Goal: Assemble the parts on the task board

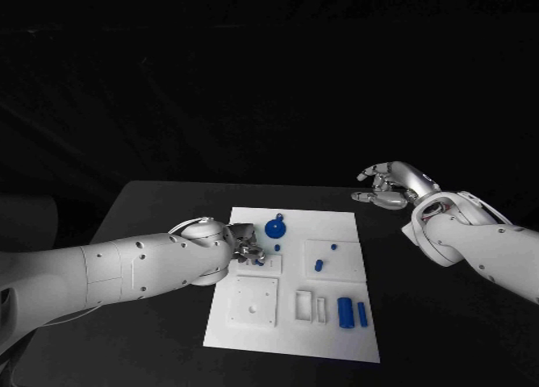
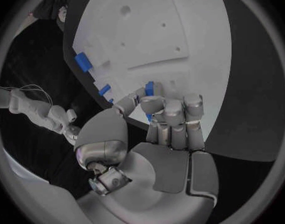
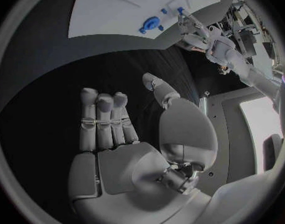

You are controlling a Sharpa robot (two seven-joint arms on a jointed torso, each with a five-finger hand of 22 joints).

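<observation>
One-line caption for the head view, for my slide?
Left hand pinches a blue part over the task board; right hand waits open.

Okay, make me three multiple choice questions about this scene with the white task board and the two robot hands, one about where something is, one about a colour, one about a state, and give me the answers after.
1. Where is the right hand?
A. On the white rectangular task board
B. Over the black table, off the board's far right corner
C. Touching the left hand

2. What colour is the round disc-shaped part near the board's far edge?
A. Red
B. Blue
C. Yellow

3. What is the left hand doing?
A. Pinching a small blue part over the board
B. Resting flat on the bare table
C. Spread wide, holding nothing

Answers: 1 B, the head view shows that hand beyond the board over dark table. 2 B, the disc is plainly blue. 3 A, the left wrist view shows a blue piece between thumb and fingertips.
</observation>
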